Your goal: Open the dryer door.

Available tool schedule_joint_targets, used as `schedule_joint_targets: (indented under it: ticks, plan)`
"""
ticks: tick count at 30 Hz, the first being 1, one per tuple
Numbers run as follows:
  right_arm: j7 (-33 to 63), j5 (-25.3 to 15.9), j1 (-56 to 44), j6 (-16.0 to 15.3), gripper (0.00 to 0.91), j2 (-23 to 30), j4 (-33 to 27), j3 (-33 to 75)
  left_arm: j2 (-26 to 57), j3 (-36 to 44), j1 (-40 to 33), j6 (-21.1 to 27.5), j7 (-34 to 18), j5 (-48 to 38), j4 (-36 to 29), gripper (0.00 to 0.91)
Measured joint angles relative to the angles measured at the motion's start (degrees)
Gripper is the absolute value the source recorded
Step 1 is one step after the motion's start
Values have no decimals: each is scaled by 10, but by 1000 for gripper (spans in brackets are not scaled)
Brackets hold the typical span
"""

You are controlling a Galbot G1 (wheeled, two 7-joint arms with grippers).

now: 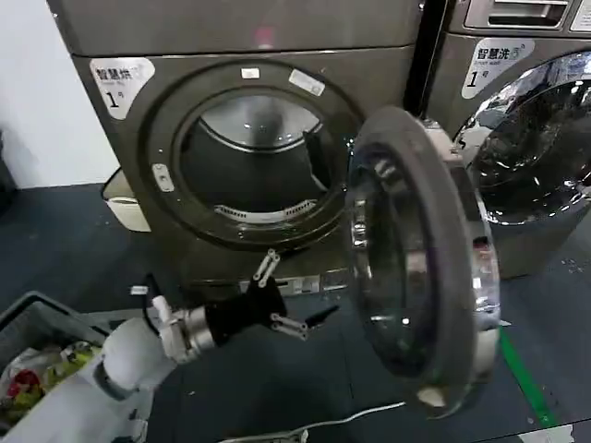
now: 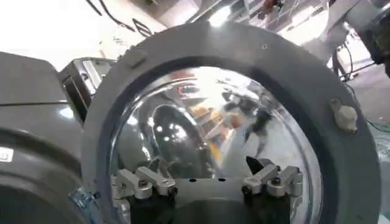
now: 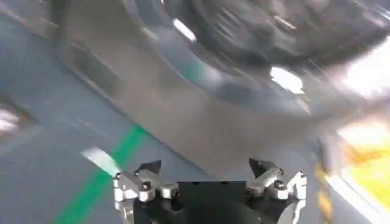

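We see the dryer [image 1: 249,120], a dark grey metal machine with a round opening and a shiny steel drum [image 1: 259,152] inside. Its door [image 1: 416,258] stands wide open, swung out on the hinge side toward the right of the opening — a thick round ring of grey plastic with a chrome band around a bulging glass bowl. In the left wrist view we look straight at the inner face of this door [image 2: 231,122], where the curved glass reflects the room.

Our left gripper [image 1: 288,297] hangs low in front of the machine, below the opening and just beside the lower edge of the door. Its jaws are spread apart and hold nothing; the thin silver fingers [image 1: 267,267] with black tips are apart from the door.

Our right gripper [image 3: 207,176] hovers over the dark floor [image 3: 49,140] with a green stripe [image 3: 109,173] — its jaws are also released and empty. A second machine [image 1: 526,138] stands to the right.
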Motion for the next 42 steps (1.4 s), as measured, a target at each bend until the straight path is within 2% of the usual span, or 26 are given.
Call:
schedule_joint_targets:
  ticks: [4, 8, 15, 19, 25, 42]
  plan:
    - [11, -20, -149, -5, 907, 24, -6, 151, -28, 31, -20, 19, -22, 11, 2, 907]
    - [25, -30, -299, -9, 907, 60, 21, 302, -51, 64, -42, 28, -33, 20, 10, 907]
    - [31, -25, -531, -12, 907, 150, 136, 566, -89, 112, -79, 35, -57, 45, 32, 907]
    - [28, -24, -619, -10, 907, 205, 199, 686, -114, 136, -96, 38, -81, 67, 46, 907]
    - [29, -20, -694, -9, 907, 276, 278, 792, -157, 170, -119, 40, -98, 99, 73, 907]
    - [47, 7, -752, -14, 907, 440, 458, 884, -281, 218, -171, 15, -147, 149, 188, 907]
